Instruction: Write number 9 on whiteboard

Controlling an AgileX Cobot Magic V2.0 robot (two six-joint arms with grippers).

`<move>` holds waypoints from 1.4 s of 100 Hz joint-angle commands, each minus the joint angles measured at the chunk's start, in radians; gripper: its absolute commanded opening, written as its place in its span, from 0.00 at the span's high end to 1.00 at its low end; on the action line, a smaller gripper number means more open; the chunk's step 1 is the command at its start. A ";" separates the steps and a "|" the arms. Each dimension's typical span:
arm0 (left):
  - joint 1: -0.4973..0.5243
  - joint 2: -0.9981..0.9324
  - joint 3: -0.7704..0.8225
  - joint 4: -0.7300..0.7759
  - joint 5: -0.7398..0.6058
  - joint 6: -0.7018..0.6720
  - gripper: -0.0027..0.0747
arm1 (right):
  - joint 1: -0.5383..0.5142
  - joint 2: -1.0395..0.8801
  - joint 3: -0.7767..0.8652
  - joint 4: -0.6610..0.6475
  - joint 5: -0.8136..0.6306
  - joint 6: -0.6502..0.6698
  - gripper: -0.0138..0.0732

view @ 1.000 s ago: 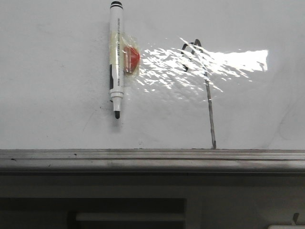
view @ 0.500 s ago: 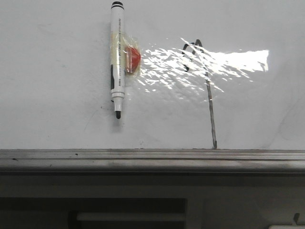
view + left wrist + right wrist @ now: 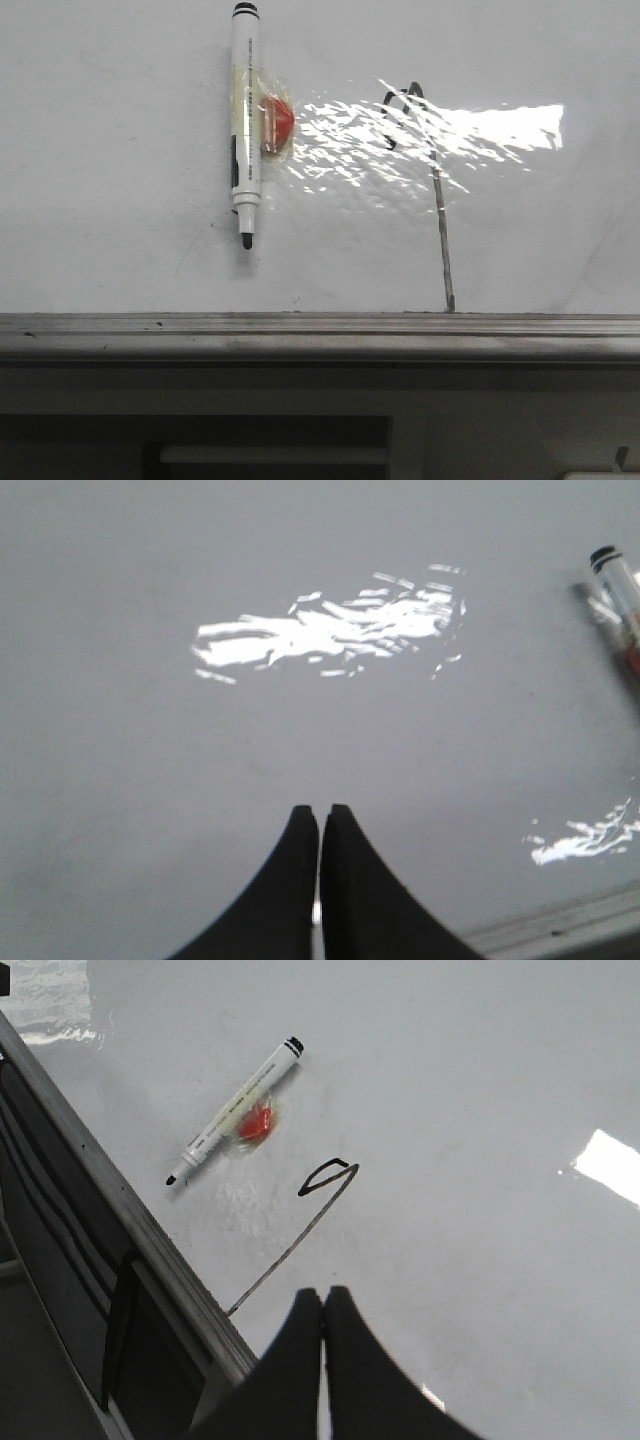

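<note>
Whiteboard (image 3: 120, 150) bare leftward, number 9 (image 3: 432, 190) reaching ledge (image 3: 300, 325), both tools (image 3: 320, 815) (image 3: 323, 1300) pinched, empty.

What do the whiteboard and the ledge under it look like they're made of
The whiteboard looks like smooth, glossy coated board: it throws bright glare patches. The ledge along its lower edge looks like grey brushed metal, probably aluminium, with a dull sheen.

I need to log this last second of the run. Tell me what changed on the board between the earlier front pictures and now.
Nothing visibly changed. The marker lies in the same place on the whiteboard, tip toward the ledge, and the number 9 beside it looks the same. No gripper shows in the front view.
</note>
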 commanded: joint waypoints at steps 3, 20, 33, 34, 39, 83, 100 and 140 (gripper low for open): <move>0.071 -0.041 0.019 0.056 0.093 -0.145 0.99 | -0.004 0.010 -0.024 -0.010 -0.075 -0.004 0.91; 0.125 -0.035 0.019 0.114 0.200 -0.253 0.99 | -0.004 0.010 -0.024 -0.010 -0.075 -0.004 0.91; 0.125 -0.035 0.019 0.114 0.197 -0.253 0.99 | -0.004 0.010 -0.024 -0.010 -0.075 -0.004 0.91; 0.125 -0.035 0.019 0.114 0.197 -0.253 0.99 | -0.004 0.010 -0.024 -0.010 -0.075 -0.004 0.91; 0.125 -0.035 0.019 0.114 0.197 -0.253 0.99 | -0.004 0.010 -0.024 -0.010 -0.075 -0.004 0.91; 0.125 -0.035 0.019 0.114 0.196 -0.253 0.99 | -0.004 0.010 -0.024 -0.010 -0.075 -0.004 0.91; 0.125 -0.035 0.019 0.114 0.196 -0.253 0.99 | -0.004 0.010 -0.024 -0.010 -0.075 -0.004 0.91; 0.125 -0.035 0.019 0.114 0.196 -0.253 0.99 | -0.195 0.008 0.203 -0.185 -0.295 0.386 0.91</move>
